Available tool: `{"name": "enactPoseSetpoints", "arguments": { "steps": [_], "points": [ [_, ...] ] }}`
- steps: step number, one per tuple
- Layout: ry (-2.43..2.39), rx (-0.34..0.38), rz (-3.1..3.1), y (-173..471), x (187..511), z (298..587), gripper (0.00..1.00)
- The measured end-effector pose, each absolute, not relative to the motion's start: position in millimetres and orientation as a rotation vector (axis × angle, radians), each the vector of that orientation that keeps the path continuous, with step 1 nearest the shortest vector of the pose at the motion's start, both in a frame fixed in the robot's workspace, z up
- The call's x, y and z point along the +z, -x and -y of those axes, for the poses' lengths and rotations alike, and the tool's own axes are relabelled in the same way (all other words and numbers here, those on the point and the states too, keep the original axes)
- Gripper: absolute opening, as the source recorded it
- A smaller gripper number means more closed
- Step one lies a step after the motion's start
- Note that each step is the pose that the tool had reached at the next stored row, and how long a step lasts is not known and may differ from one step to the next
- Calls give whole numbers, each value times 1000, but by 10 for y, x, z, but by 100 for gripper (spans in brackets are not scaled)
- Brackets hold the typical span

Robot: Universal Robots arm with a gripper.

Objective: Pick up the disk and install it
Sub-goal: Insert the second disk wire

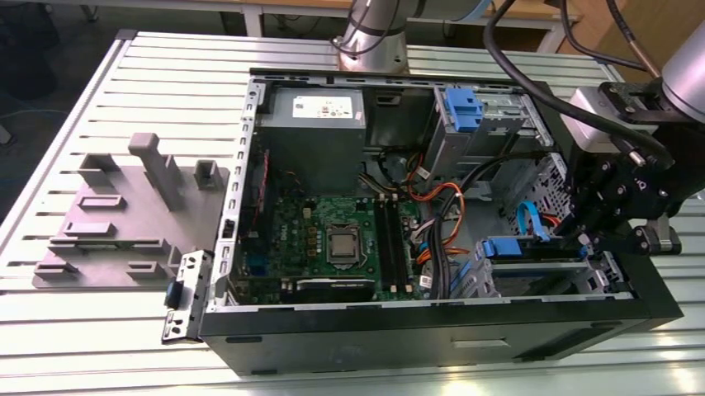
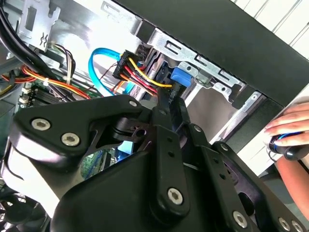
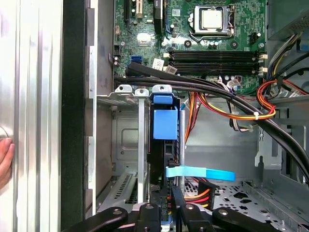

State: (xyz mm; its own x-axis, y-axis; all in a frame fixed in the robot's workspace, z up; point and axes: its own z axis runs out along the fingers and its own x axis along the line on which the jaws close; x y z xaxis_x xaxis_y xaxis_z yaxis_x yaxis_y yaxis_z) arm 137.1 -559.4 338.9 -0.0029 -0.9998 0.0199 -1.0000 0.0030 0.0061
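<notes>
An open computer case (image 1: 441,330) lies on its side on a slatted metal counter (image 1: 66,313), its motherboard (image 1: 330,239) facing up. The arm reaches in from the exterior view's right, and the black claw (image 1: 589,239) hangs just above the drive cage (image 1: 540,276) in the case's near corner on that side.

The disk (image 3: 164,140) stands on edge inside that cage, seated in a slot between the metal rails. In the first wrist view its blue carrier handle faces the camera, with the dark body running down behind it toward the claw. In the exterior view the same blue handle (image 1: 509,247) shows at the cage's edge, just beside the claw.

In the first wrist view the claw (image 3: 169,205) sits right at the disk's connector end, its two thin fingers (image 3: 177,200) drawn close together, with only a narrow gap between them. Whether they pinch the disk's edge or merely touch it, I cannot tell. A light blue data cable (image 3: 200,173) crosses just in front of the fingers, and red, yellow and black power wires (image 3: 203,193) plug in beside them.

In the second wrist view the claw's black linkage (image 2: 164,159) fills the foreground, pointing at the blue handle (image 2: 182,76) and the plug of coloured wires (image 2: 140,67).

A second blue carrier (image 1: 463,107) sits in the upper bay. A grey fixture (image 1: 121,214) rests on the counter on the exterior view's left. A person's hand (image 2: 292,128) rests outside the case.
</notes>
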Motion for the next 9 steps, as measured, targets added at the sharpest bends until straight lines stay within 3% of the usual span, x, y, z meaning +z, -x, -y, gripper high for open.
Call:
{"name": "enactPoseSetpoints", "arguments": {
  "steps": [9],
  "points": [
    [-2206, 15, 2211, -1415, 3353, 5544, 24]
  ]
}}
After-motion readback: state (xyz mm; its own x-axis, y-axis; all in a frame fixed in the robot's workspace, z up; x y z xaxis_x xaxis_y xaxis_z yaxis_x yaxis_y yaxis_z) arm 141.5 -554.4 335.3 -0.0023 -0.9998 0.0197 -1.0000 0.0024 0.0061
